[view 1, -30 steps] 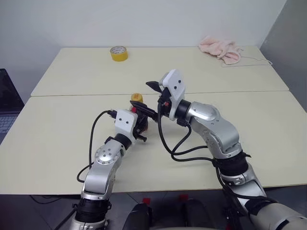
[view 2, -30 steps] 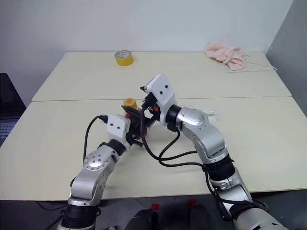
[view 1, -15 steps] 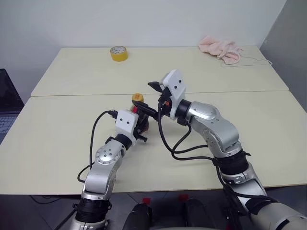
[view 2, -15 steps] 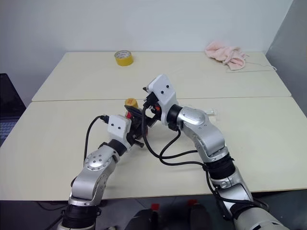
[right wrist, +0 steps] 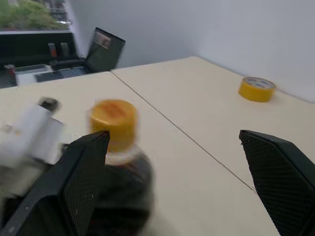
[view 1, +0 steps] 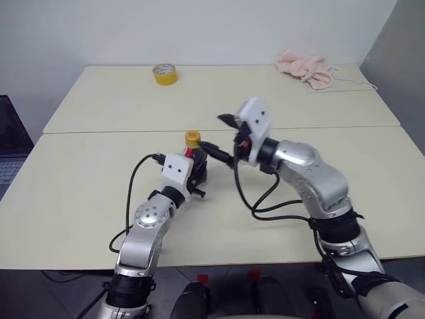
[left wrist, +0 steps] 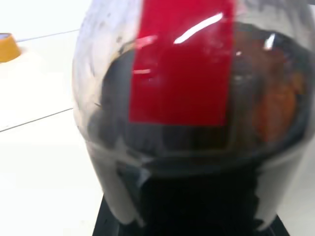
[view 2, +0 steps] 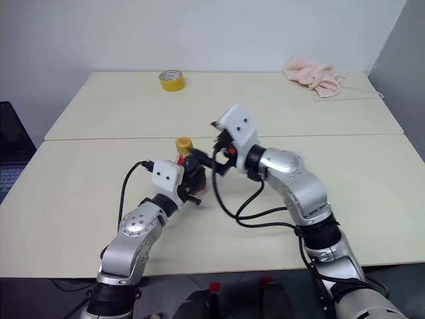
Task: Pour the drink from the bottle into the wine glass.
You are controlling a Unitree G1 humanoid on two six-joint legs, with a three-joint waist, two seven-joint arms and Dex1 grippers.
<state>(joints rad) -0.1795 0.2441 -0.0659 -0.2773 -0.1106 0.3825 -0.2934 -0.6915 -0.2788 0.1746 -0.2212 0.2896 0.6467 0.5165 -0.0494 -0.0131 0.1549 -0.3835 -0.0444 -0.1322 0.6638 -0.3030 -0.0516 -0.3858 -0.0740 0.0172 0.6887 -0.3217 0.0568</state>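
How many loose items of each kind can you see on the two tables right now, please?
Bottle: 1, yellow cap on, held by the left gripper
Yellow tape roll: 1
Pink cloth: 1
Total: 3

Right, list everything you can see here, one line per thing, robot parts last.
bottle: one, clear with dark drink, red label, on the near table, held by the left tool.
cap: one, yellow-orange, on the bottle.
tape roll: one, yellow, on the far table, left part.
cloth: one, pink, at the far table's right corner.
laptop: one, dark, open, off the tables' left side.
tables: two, cream, pushed edge to edge.
left tool: black fingers, shut on the bottle.
right tool: black fingers, open, just right of the cap.
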